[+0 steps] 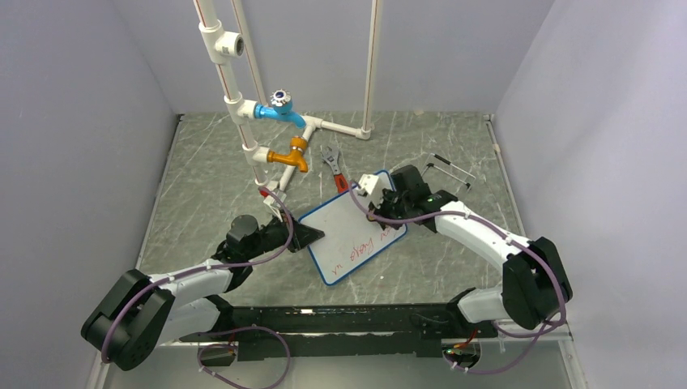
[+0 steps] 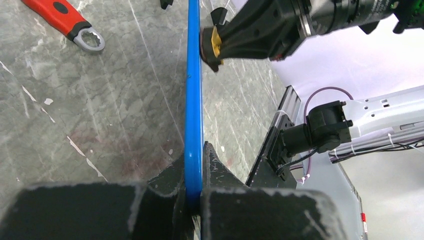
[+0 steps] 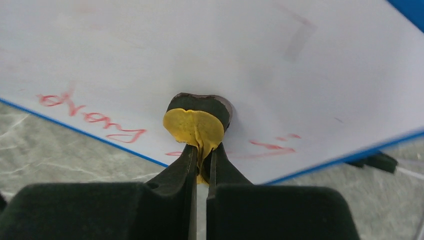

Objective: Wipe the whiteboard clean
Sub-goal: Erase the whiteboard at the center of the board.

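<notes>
**Pinching the eraser to the board, both arms locked on**

Right gripper (image 3: 201, 152) is squeezed narrow, fingers nipping a yellow eraser pad (image 3: 196, 126) by its folded back. Its own camera gives the close look: the pad's dark face is pressed flat on the whiteboard (image 3: 200, 50), white surface all round it. Red writing (image 3: 90, 117) sits to the left of the pad near the board's lower edge, with a few fainter red strokes just to its right.

Over to the left wrist view, and here is what the right one hides: the left gripper (image 2: 194, 167) is clamped tight on the blue frame (image 2: 192, 90), the board seen dead edge-on between the fingers. Up that edge, the right arm's pad meets the board face. A red-handled wrench (image 2: 65, 17) lies on the table beyond.

From above, the whole layout: the board is held up mid-table, angled, left arm gripping its left side, right arm at its upper right corner, and the red lettering towards the near right edge. Behind it stands a white pipe rig (image 1: 243, 105) with a blue tap (image 1: 279, 109) and an orange tap (image 1: 289, 156) on the grey marbled table (image 1: 211, 178). The board does not rest flat down there; it is held up at a tilt.
</notes>
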You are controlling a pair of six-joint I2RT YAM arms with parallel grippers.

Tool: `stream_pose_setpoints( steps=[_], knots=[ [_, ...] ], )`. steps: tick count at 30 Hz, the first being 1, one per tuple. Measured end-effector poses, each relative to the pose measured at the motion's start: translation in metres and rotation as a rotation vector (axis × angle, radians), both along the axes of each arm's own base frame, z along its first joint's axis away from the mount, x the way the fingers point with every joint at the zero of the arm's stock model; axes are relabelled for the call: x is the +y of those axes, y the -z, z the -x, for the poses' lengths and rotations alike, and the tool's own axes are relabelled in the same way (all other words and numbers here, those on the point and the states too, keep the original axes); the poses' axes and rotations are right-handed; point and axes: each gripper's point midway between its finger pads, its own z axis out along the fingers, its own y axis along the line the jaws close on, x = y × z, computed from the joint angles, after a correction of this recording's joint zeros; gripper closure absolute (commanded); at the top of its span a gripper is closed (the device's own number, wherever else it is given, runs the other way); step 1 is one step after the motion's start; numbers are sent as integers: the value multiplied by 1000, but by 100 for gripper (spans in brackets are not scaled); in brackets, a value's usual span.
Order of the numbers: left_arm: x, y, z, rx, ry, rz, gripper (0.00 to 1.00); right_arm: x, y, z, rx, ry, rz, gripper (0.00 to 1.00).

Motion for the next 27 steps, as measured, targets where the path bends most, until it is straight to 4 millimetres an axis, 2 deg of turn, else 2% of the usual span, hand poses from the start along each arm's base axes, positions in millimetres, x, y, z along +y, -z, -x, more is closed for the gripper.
stream_pose_setpoints(
  steps=[4,9,14,18,20,24,27],
  knots=[
    [0,1,-1,0,0,0,100,-26,-3,-24,-12,156,-8,100],
    [-1,1,-1,2,1,5,100,-41,-4,-39,-41,243,4,100],
    [-1,1,-1,12,-1,10,100,-34,-2,-34,-38,184,7,100],
    [0,2,-3,28,-11,12,100,-3,6,-3,2,-11,34,100],
    [1,3,-3,29,-15,10,100,6,9,7,23,-59,44,100],
    [3,3,-4,20,-22,6,100,3,8,1,48,-6,17,100],
    [3,2,-4,8,-20,3,100,-16,6,-18,49,110,-6,100]
  ],
)
